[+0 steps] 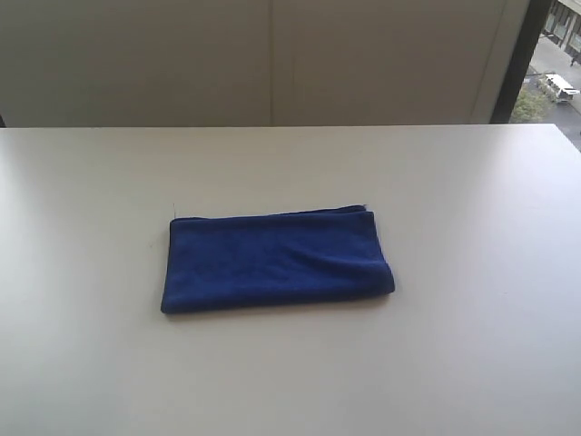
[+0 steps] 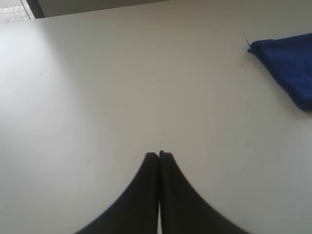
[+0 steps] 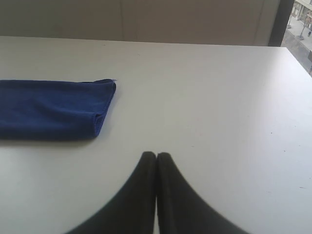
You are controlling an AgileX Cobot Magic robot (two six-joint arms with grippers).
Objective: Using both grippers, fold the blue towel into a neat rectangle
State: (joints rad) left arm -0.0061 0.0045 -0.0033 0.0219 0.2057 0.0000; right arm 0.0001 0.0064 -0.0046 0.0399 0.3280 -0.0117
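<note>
The blue towel [image 1: 275, 261] lies folded in a flat rectangle near the middle of the white table [image 1: 472, 200]. Neither arm shows in the exterior view. In the left wrist view my left gripper [image 2: 159, 154] is shut with nothing between its fingers, hovering over bare table, and one corner of the blue towel [image 2: 288, 64] shows well away from it. In the right wrist view my right gripper [image 3: 156, 155] is likewise shut and empty, with the folded end of the blue towel [image 3: 53, 109] lying apart from it on the table.
A pale wall [image 1: 272, 54] runs behind the table's far edge. A window strip [image 1: 554, 64] with a dark frame stands at the back right.
</note>
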